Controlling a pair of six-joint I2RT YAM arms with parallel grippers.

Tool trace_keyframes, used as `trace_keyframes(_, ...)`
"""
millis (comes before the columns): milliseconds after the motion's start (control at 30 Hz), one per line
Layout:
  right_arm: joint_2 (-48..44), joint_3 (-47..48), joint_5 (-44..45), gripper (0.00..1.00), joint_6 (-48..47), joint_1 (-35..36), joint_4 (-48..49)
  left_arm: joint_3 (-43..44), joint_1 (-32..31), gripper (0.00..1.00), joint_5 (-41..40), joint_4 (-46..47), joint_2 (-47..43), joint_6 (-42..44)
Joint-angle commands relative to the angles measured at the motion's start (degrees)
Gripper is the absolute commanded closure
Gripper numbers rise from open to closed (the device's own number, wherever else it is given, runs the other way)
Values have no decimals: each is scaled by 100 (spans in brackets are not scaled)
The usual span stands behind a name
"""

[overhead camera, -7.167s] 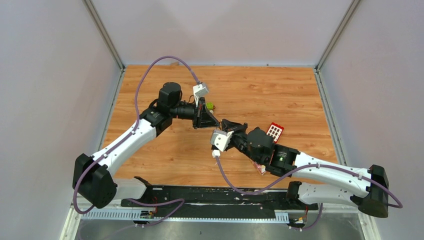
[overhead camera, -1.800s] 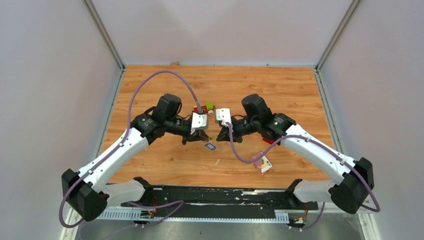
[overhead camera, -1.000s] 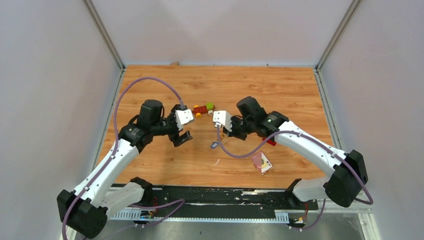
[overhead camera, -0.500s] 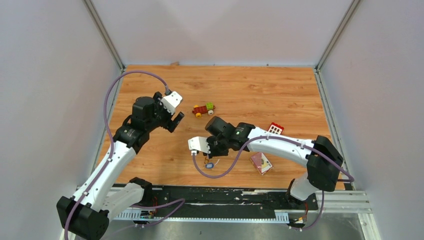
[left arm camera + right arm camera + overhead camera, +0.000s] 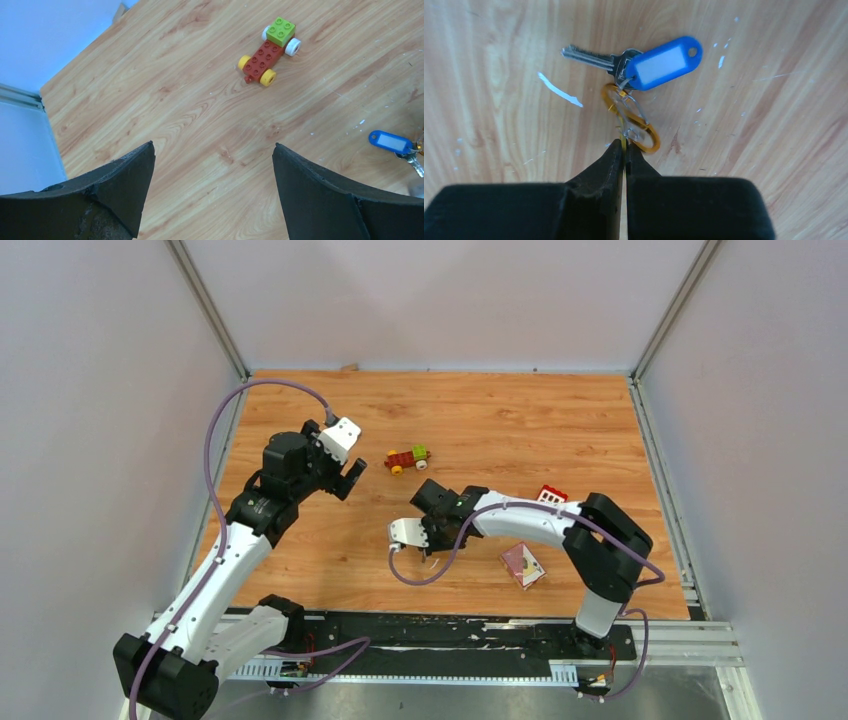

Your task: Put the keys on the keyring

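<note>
Pinched the tiny gold wire keyring [image 5: 631,122], probably light, springy and slip-prone, by its near loop between the closed fingers of the right gripper [image 5: 625,148], on the wooden table [image 5: 499,75] beside the blue-tagged metal key [image 5: 644,62] threaded onto it, with the left gripper [image 5: 214,147] spread wide, empty, well apart.

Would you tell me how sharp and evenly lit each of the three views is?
Top external: soft even light, sharp throughout. Left wrist: toy car crisp, left tool dark in the foreground. Right wrist: blue-tagged key and keyring crisp, right tool a featureless black.
</note>
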Motion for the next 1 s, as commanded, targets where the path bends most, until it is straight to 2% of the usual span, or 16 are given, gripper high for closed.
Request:
trace_keyframes(0,311,36,679,100,-240,-131,118,-23,21,6,176,129,-102,50)
trace_keyframes(567,317,-76,1090,100,-448,-669,-93,-75,21,5,396,95,-71,191)
trace_keyframes(967,642,3,1395,100,-480,-868,-17,-84,21,3,580,-38,-86,334)
